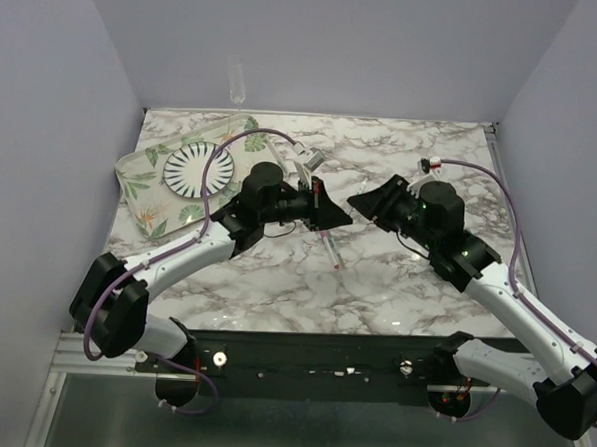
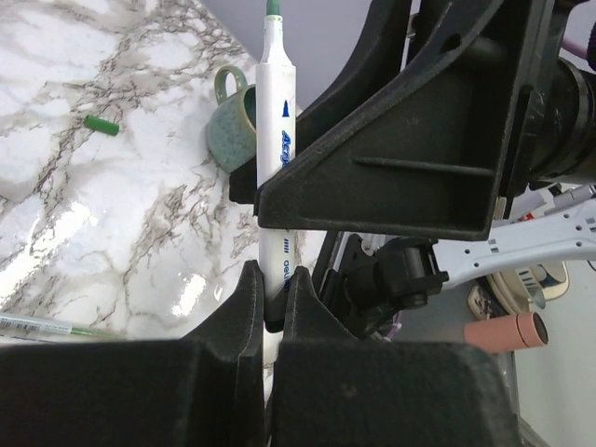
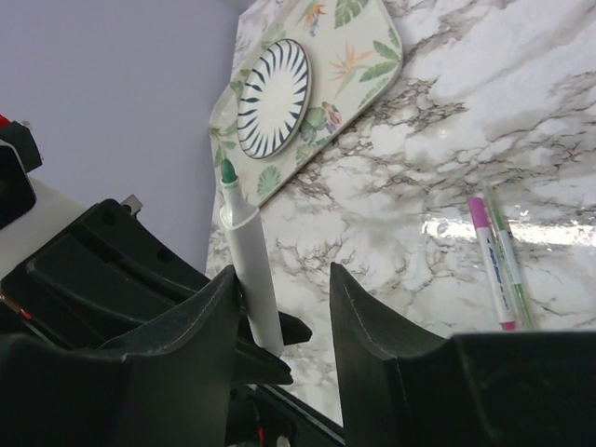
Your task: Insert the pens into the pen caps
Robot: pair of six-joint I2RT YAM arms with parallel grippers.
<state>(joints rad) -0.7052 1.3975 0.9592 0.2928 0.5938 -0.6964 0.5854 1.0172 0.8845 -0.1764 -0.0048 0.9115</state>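
Observation:
My left gripper (image 2: 272,279) is shut on the lower barrel of a white pen (image 2: 276,140) and holds it above the table, its bare green tip pointing away. My right gripper (image 3: 281,270) is open around the same pen (image 3: 250,261), which rests against its left finger (image 3: 200,317). In the top view both grippers, left (image 1: 332,217) and right (image 1: 361,205), meet at the table's middle. The green cap (image 2: 101,124) lies loose on the marble. The second white pen (image 3: 494,265) lies on the table with the pink cap (image 3: 478,209) on its end; it also shows in the top view (image 1: 331,249).
A leaf-patterned tray (image 1: 145,190) with a striped plate (image 1: 198,168) sits at the back left. A teal mug (image 2: 231,126) stands beyond the held pen. A thin green pen (image 3: 507,251) lies beside the pink-capped one. Walls close in the table's far and side edges.

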